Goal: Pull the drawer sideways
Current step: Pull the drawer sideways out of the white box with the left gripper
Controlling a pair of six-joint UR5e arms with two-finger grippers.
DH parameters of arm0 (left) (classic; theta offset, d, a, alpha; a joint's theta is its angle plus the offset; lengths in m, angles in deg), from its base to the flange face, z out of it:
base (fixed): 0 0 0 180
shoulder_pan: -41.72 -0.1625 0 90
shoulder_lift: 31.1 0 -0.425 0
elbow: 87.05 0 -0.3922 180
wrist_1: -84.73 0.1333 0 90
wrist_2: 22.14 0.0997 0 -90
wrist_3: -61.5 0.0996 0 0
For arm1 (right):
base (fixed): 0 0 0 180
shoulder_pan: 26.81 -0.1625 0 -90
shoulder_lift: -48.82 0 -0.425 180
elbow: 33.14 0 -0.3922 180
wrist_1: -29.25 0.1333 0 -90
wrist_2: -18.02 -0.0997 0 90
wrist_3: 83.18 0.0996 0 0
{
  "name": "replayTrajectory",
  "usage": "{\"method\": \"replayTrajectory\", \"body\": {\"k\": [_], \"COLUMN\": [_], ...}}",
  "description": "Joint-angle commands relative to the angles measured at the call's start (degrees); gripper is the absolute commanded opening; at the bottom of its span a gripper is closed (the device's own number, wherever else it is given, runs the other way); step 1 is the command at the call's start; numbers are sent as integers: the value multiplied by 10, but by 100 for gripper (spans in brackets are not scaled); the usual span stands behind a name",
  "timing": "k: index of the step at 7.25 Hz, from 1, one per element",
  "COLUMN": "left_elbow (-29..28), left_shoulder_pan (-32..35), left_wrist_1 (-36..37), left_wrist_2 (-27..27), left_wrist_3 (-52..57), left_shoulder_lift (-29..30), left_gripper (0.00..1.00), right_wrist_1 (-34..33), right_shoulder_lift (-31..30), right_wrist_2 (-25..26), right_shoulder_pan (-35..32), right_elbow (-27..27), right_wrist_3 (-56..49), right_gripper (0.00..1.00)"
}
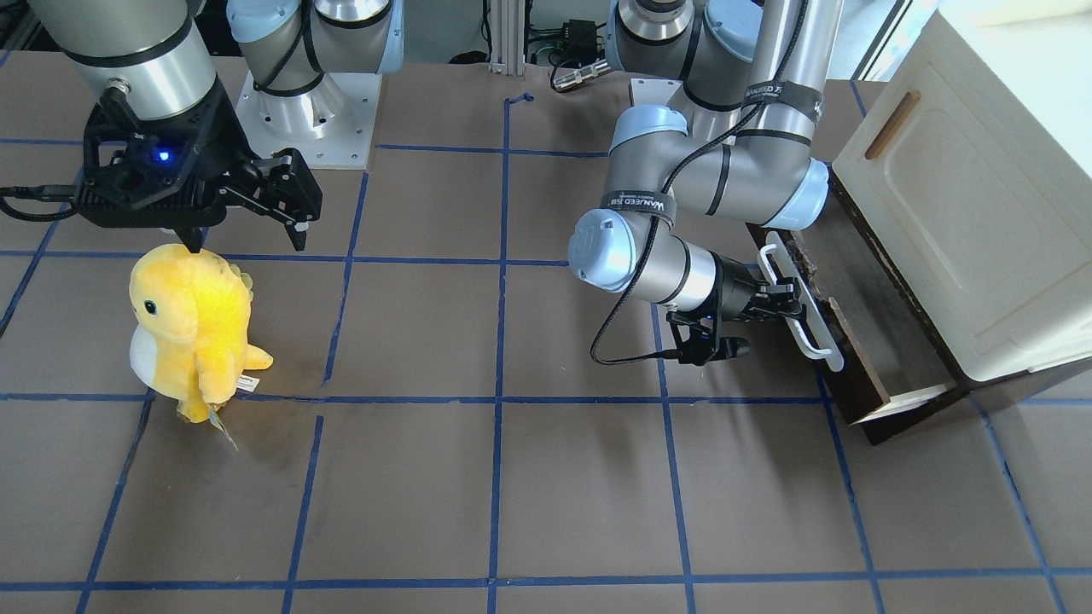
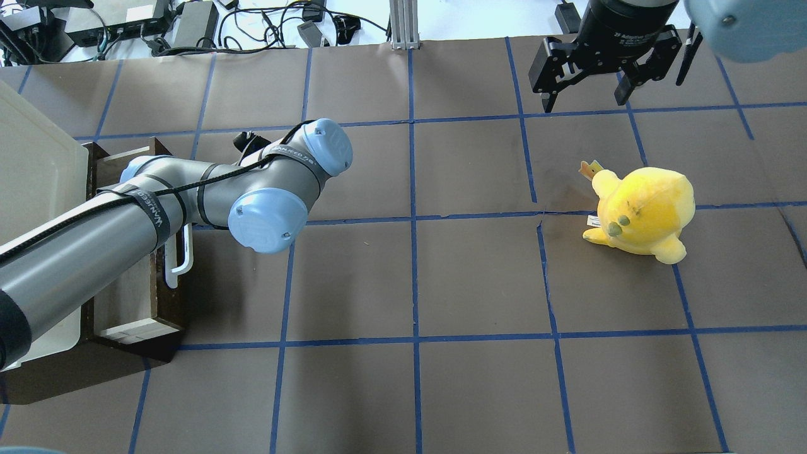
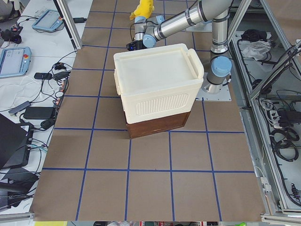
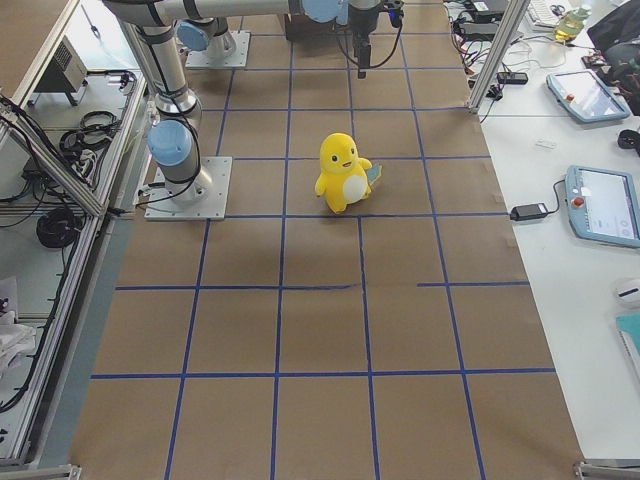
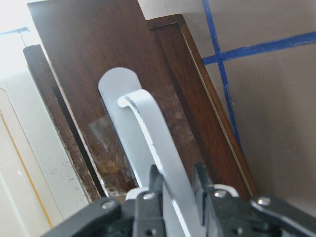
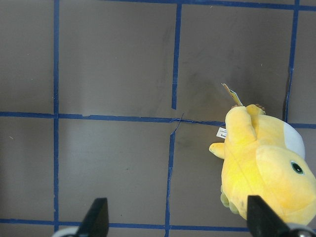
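Observation:
The drawer [image 1: 853, 375] has a dark brown front and stands partly pulled out of the cream cabinet [image 1: 964, 188] at the table's left end. Its long white bar handle [image 1: 815, 337] runs along the front. My left gripper [image 1: 789, 309] is shut on that handle near its middle. In the left wrist view the black fingers [image 5: 148, 197] clamp the white bar [image 5: 148, 128] from both sides. In the overhead view my left arm hides the gripper, and the drawer [image 2: 135, 302] and one end of the handle [image 2: 183, 258] show. My right gripper [image 1: 247, 239] is open and empty, hovering high above the table.
A yellow plush toy [image 1: 192, 328] stands on the brown mat below my right gripper [image 6: 178, 219], also seen in the right wrist view [image 6: 266, 168]. The cabinet door has a small brown wooden handle [image 1: 891, 125]. Blue tape lines grid the mat.

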Motion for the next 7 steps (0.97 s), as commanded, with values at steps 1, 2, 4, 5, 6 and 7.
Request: {"method": "replayTrajectory", "body": {"k": [1, 2, 4, 5, 6, 7], "left_elbow": [-1, -1, -1, -1, -1, -3], "left_shoulder_pan": [0, 0, 0, 2, 3, 6], "left_wrist_1": [0, 0, 0, 0, 0, 6], "left_wrist_2": [0, -1, -16, -19, -20, -43], "left_wrist_3": [-1, -1, -2, -3, -3, -3], "left_shoulder_lift": [0, 2, 2, -1, -2, -12], "left_gripper": [33, 34, 74, 82, 83, 84], "right_wrist_1": [0, 0, 0, 0, 0, 0], "right_shoulder_lift": [0, 0, 0, 0, 0, 0], "right_wrist_2": [0, 0, 0, 0, 0, 0], "right_shoulder_pan": [0, 0, 0, 0, 0, 0], "right_elbow": [0, 0, 0, 0, 0, 0], "right_wrist_3": [0, 0, 0, 0, 0, 0], "right_gripper": [100, 100, 100, 100, 100, 100]}}
